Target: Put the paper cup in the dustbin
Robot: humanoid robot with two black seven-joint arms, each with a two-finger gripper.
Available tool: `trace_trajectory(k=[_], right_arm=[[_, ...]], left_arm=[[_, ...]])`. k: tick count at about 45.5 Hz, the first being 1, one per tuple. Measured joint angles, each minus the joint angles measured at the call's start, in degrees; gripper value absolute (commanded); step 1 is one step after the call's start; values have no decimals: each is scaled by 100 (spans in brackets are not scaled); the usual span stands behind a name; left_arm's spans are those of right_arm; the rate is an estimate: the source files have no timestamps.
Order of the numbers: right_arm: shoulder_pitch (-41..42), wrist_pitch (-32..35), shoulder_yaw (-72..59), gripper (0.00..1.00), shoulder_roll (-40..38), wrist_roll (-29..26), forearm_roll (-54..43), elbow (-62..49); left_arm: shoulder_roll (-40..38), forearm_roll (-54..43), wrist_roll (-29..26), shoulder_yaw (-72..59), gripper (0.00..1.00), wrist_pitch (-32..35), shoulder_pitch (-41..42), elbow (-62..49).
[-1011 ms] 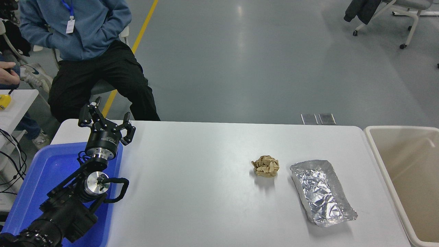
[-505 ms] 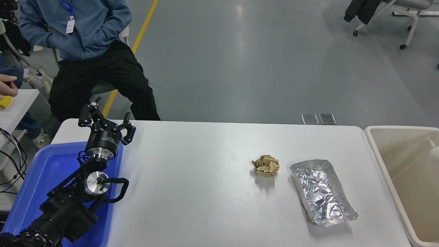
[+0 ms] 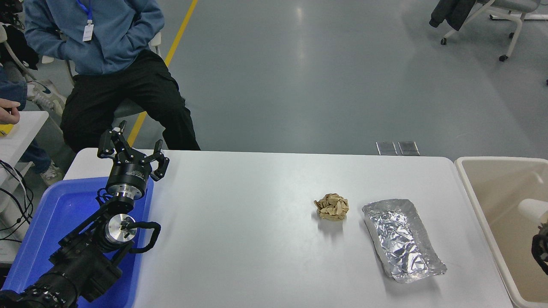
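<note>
Just above the right gripper (image 3: 540,252), of which only a black sliver shows at the picture's edge, the paper cup (image 3: 532,209) hangs over the open dustbin (image 3: 483,214). Whether that gripper clamps the cup I cannot tell. Carrying looks done; release remains. The left gripper (image 3: 130,149) is parked, fingers spread.

1 cup (image 3: 532,210), 1 tray, 1 foil pouch, 1 paper ball (image 3: 332,206)

The left hand (image 3: 130,147) is parked at 9 o'clock above the blue tray (image 3: 55,214), fingers spread. The tan paper ball (image 3: 331,206) and foil pouch (image 3: 401,239) lie on the worktop (image 3: 239,222). At 3 o'clock, the paper cup (image 3: 532,210) appears over the dustbin (image 3: 479,214), with the right hand (image 3: 540,250) partly visible.
</note>
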Motion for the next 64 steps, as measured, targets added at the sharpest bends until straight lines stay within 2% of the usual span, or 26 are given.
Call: trace_trajectory(k=[2,5,13,15,26,39,48,49,64], right_arm=[[-12,-1,12,47,9,0,0,0],[-26,-1,33,62,19,0,0,-1],[-50,36,91,84,26,8,0,9],[-53,45,104,99,26,8,0,16],[-18,115,132,100,-33,16,-11,74],[227,669,145,100,-385,23,-16,508],[431,1172,228,100,-953,58,-20,1601],[482,1267,307,100,-1128,63,-30,2001],[795,1520,726,100,-1778,120,-540,4261]], left_arm=[[0,0,0,0,100,0,0,1],[0,0,0,0,100,1,0,2],[-2,0,1,0,100,2,0,2],[-4,0,1,0,100,2,-1,2],[-8,0,9,0,100,1,-8,2],[-9,0,9,0,100,-2,-9,2],[-9,0,8,0,100,-4,-5,1],[-9,0,8,0,100,-3,-5,0],[-8,0,8,0,100,-3,-7,-5]])
